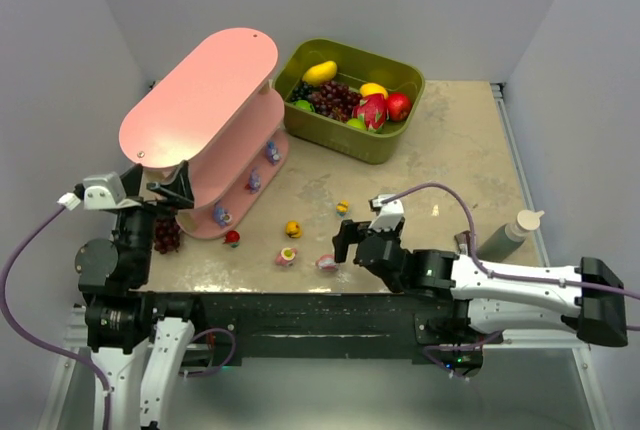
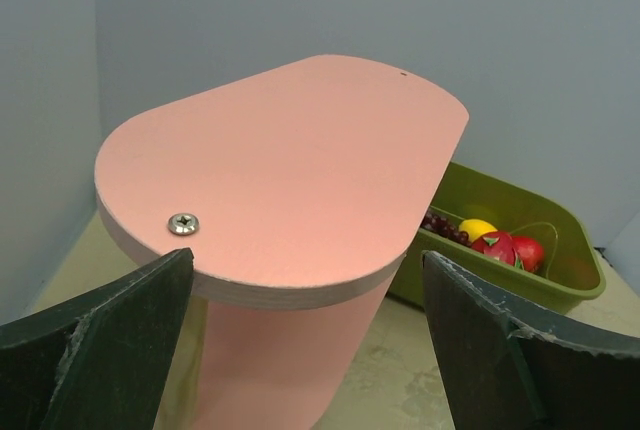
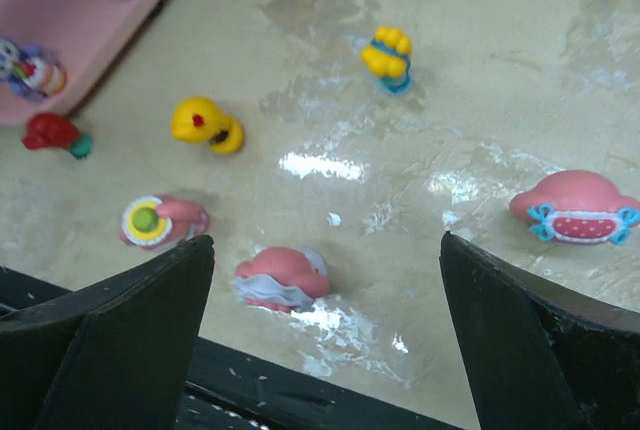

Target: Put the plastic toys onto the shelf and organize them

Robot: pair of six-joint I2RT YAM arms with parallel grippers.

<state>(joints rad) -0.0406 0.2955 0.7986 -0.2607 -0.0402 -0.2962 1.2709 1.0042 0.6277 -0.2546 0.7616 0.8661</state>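
The pink three-tier shelf (image 1: 200,95) stands at the back left. Three purple toys (image 1: 254,181) stand on its bottom board. Loose toys lie on the table: a red one (image 3: 55,134), a yellow one (image 3: 205,123), a yellow-blue one (image 3: 388,55), a pink one with a yellow-green disc (image 3: 160,222), a pink-grey one (image 3: 283,278) and a pink one with blue bows (image 3: 577,212). My right gripper (image 3: 325,247) is open and empty just above the pink-grey toy (image 1: 326,262). My left gripper (image 2: 307,260) is open and empty, close to the near end of the shelf's top board (image 2: 290,180).
An olive-green bin (image 1: 390,145) with larger fruits stands at the back centre. A dark red grape bunch (image 1: 166,235) lies by the left arm. A bottle (image 1: 515,230) stands at the right. The black table edge (image 3: 300,390) runs just below the right gripper.
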